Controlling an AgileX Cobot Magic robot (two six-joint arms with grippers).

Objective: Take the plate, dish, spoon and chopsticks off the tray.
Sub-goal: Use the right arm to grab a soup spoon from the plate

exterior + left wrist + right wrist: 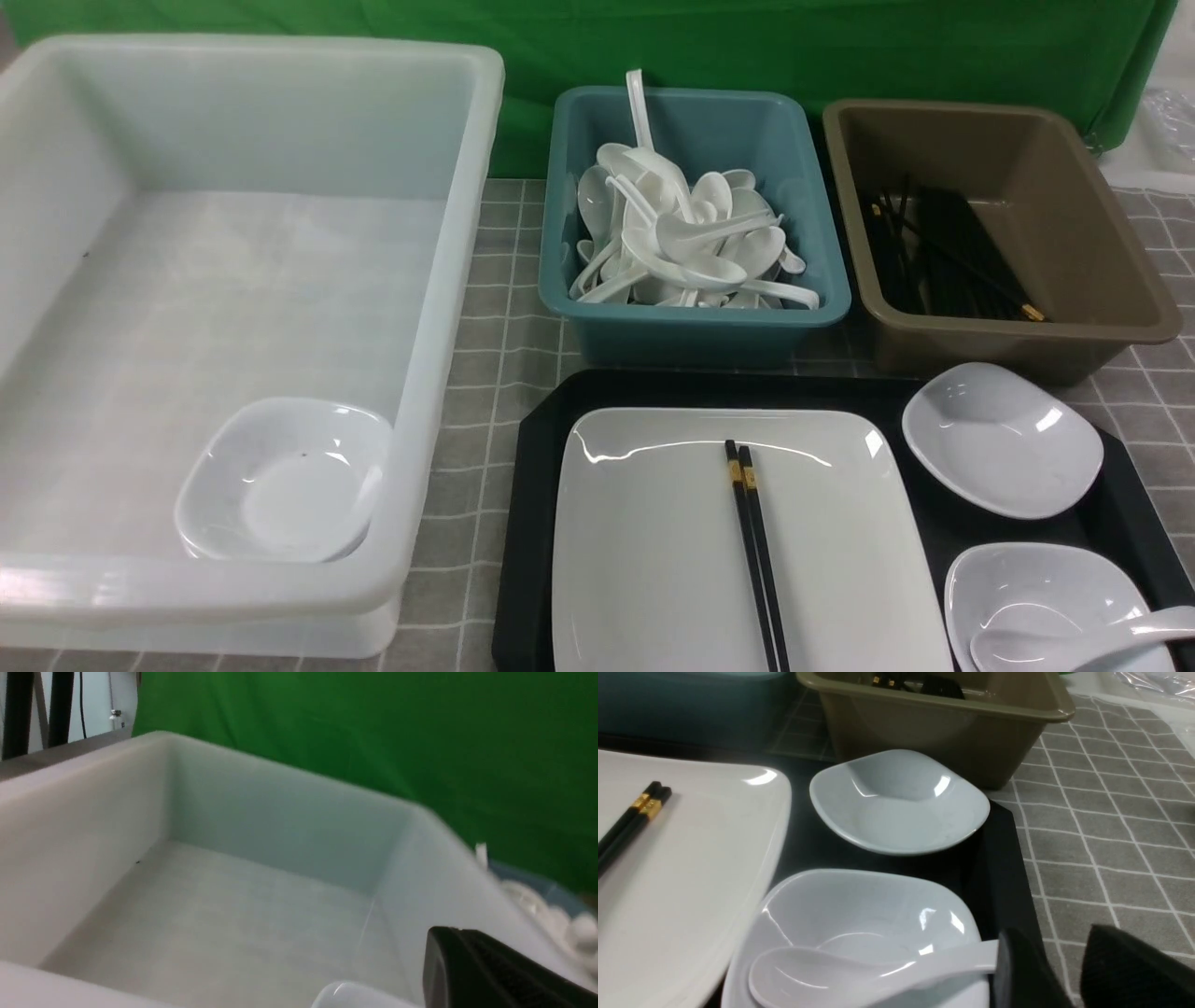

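Note:
The black tray (pixel 532 523) holds the large white plate (pixel 653 541) with the black chopsticks (pixel 756 551) lying on it. To its right are a small dish (pixel 1004 439) and a nearer dish (pixel 1027 579) holding the white spoon (pixel 1074 639). No gripper shows in the front view. In the right wrist view my right gripper (pixel 1057 931) is open and empty over the tray's right rim (pixel 999 868). The spoon's (pixel 831 975) handle end runs behind one finger. Of my left gripper both black fingers show, shut together, over the big white bin.
The translucent white bin (pixel 448 280) at left holds one small white dish (pixel 280 481), whose rim shows in the left wrist view (pixel 345 996). Behind the tray stand a teal bin (pixel 700 327) with several white spoons and a brown bin (pixel 1008 345) with black chopsticks. A grey checked cloth covers the table.

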